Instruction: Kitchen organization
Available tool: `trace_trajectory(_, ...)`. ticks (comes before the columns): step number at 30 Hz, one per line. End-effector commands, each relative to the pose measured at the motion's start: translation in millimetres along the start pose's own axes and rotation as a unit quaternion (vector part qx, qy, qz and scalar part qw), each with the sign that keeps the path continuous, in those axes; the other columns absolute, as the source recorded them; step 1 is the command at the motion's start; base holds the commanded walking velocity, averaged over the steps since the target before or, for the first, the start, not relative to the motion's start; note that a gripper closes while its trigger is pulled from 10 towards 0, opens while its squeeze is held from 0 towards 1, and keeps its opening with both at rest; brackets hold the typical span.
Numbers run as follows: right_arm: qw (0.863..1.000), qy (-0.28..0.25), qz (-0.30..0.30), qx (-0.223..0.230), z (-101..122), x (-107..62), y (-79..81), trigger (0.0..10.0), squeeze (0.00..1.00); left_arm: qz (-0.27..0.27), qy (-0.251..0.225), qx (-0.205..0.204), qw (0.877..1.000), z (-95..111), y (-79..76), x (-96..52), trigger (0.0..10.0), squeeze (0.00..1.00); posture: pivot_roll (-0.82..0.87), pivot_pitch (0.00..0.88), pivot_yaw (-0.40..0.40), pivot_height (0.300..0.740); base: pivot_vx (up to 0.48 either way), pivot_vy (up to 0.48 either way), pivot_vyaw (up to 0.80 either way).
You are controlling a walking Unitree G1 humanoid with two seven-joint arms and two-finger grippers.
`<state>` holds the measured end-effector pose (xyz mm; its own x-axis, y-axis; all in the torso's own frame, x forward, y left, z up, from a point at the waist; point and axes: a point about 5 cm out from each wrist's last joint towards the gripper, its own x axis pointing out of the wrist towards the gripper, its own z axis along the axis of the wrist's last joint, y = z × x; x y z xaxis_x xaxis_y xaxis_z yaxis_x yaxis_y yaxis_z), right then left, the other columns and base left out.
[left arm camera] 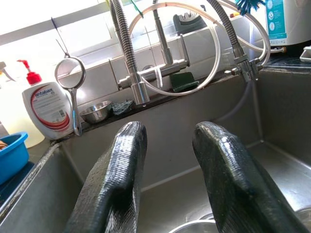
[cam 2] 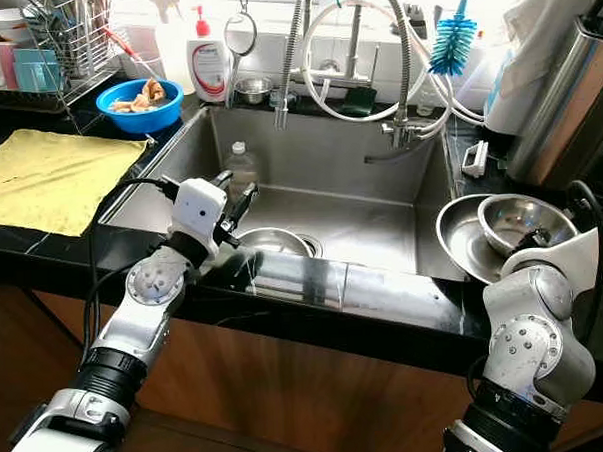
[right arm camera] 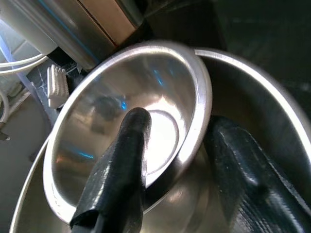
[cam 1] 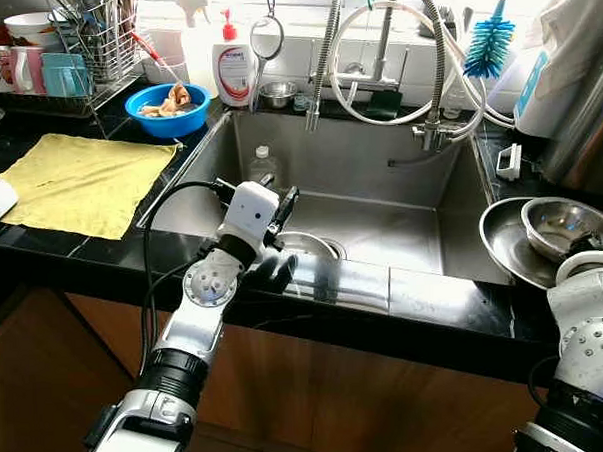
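Small round stainless-steel bowl (right arm camera: 121, 121), nested in larger steel bowl (right arm camera: 252, 97) at desk's right edge: right tool (right arm camera: 180, 165) straddling its rim, jaws apart, likely closing next; left tool (left arm camera: 170, 170) hovering wide over sink (cam 1: 381, 222).

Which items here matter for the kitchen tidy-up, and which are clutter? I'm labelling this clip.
In play:
small steel bowl straddled by right claw
large steel bowl beneath it
steel bowl in sink by left claw

Lying about:
yellow cloth
blue plastic bowl
white soap bottle
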<state>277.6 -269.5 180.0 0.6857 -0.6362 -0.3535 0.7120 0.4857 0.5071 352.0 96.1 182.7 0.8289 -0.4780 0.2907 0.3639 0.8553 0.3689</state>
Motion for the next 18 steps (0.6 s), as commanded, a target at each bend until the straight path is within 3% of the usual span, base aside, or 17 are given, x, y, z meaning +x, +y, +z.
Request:
trace_trajectory(1,1.0,0.005,-0.005,0.016,0.3,0.1,0.7,0.0,0.0,-0.011,-0.009,0.012,1.0,4.5,-0.8,4.2,10.0,0.0,0.05,0.0,-0.037,0.74,0.0,0.0,0.0)
trace_trajectory(18,1.0,-0.01,-0.02,0.012,4.4,1.0,-2.1,0.0,0.0,-0.021,-0.012,0.014,1.0,5.7,-4.1,5.5,10.0,0.0,0.06,0.0,-0.035,0.74,0.0,0.0,0.0)
